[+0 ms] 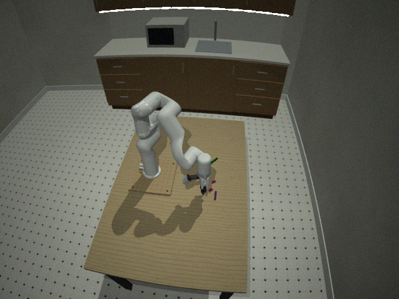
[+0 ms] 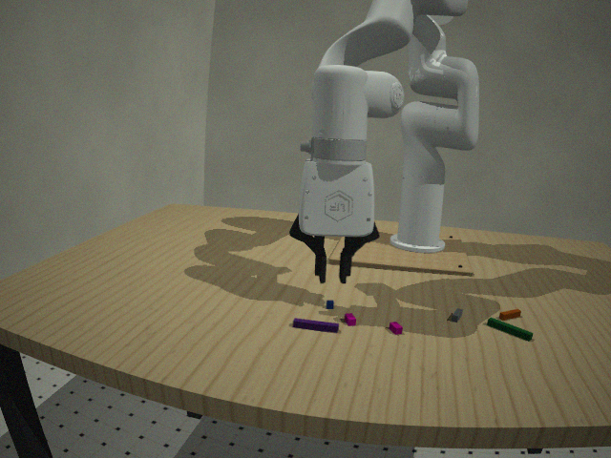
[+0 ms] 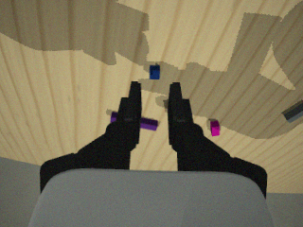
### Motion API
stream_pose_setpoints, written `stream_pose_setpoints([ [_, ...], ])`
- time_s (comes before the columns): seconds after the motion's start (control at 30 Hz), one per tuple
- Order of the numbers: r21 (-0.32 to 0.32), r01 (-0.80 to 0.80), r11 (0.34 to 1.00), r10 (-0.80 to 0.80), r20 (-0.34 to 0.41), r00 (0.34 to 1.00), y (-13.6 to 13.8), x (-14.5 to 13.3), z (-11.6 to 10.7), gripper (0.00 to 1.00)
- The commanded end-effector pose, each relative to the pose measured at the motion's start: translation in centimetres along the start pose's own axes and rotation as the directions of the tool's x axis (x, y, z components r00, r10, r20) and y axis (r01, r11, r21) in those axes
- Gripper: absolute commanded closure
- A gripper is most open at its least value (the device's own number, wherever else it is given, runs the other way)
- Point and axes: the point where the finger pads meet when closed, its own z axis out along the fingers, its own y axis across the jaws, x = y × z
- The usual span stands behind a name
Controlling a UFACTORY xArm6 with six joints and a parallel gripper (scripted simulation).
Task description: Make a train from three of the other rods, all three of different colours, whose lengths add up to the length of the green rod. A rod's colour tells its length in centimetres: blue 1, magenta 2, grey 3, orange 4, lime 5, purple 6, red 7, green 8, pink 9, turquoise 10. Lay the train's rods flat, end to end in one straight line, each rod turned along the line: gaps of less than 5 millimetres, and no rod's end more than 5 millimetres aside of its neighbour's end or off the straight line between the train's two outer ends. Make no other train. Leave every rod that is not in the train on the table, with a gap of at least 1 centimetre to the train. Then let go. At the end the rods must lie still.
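high overhead, low table-side, claw-mounted downward

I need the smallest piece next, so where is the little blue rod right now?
In the exterior view the blue rod lies flat on the table, just below the raised gripper, behind the purple rod and the nearer magenta rod.
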Motion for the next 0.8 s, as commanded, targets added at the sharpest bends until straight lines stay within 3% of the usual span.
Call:
stream_pose_setpoints([
  [0.0,0.002,0.0,1.0,0.0,0.003,1.0,-0.1,-0.1,0.7,0.76],
  [0.77,0.002,0.0,1.0,0.0,0.003,1.0,-0.1,-0.1,2.7,0.76],
])
